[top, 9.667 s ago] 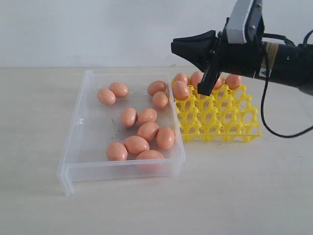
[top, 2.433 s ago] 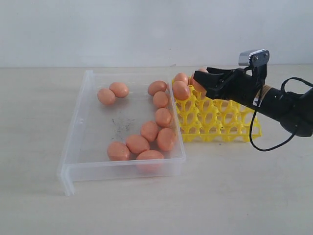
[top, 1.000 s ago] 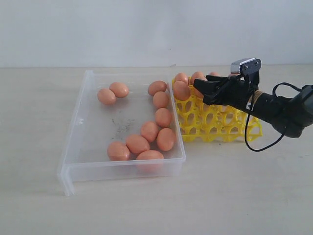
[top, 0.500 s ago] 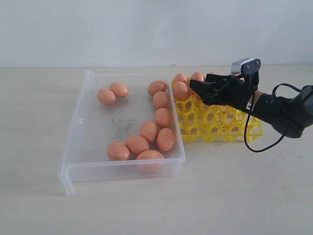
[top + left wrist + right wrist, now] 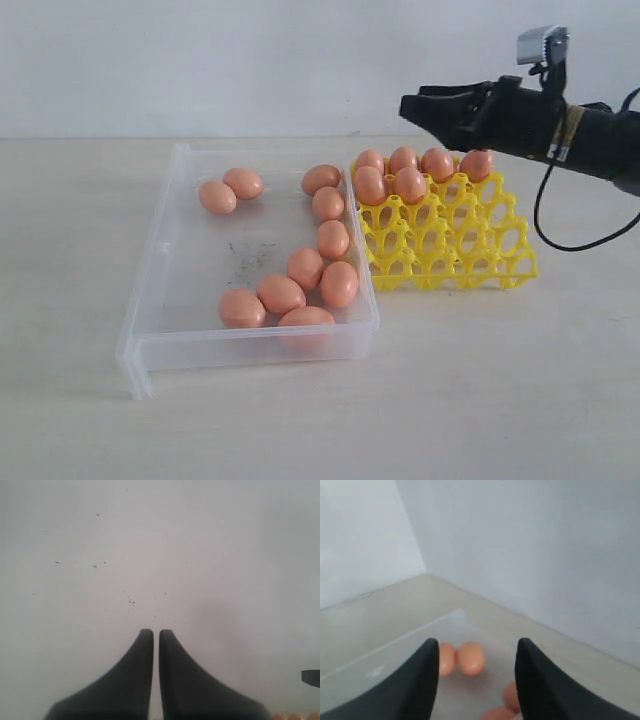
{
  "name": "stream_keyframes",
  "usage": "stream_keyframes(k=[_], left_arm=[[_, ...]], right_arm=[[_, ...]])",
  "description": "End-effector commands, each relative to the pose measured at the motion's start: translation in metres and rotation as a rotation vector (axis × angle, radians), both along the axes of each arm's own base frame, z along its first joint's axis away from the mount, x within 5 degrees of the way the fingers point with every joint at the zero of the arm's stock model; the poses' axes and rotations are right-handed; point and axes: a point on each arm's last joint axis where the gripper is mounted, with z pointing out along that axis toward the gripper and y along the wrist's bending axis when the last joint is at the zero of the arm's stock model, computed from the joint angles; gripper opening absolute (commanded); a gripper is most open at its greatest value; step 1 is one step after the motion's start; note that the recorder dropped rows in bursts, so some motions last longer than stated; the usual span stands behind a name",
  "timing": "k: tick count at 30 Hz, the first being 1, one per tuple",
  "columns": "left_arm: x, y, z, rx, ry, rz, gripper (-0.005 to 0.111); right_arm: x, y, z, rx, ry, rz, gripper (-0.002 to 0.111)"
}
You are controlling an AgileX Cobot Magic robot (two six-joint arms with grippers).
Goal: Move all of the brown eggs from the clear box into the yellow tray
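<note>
- Jaws: the right gripper (image 5: 412, 104) hangs above the tray and clear of it. Its fingers (image 5: 420, 680) are spread with nothing between them. The left gripper (image 5: 151, 632) is pressed together and empty, and faces a bare pale surface.
- Box (image 5: 150, 270): we see it lying on the table (image 5: 480, 400) with one long wall just beside the tray. Its low transparent walls leave the floor reachable from above.
- Tray (image 5: 462, 252): it holds six eggs, four in the far row and two in the next. The nearer cups are vacant.
- Eggs (image 5: 333, 239): ten lie in the box. Two touch near the far left corner, two touch by the wall next to the tray, and six are strung toward the near right corner.
- Handling (our judgement): each egg looks light, rigid and smooth. We expect it to roll or slip under an off-centre pinch, and to crack if squeezed hard.
- Where to hold (our judgement): we would close gently across the short waist from above. Where neighbours touch, there is little room for a finger, so the freer eggs are the safer choice.
</note>
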Motion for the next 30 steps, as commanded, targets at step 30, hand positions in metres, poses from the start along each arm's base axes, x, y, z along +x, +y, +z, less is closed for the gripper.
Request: stream_keyframes(k=[30], left_arm=[[0.0, 0.0, -0.002, -0.011, 0.006, -0.007, 0.004]], right_arm=[[0.034, 0.205, 0.002, -0.395, 0.338, -0.029, 0.042]])
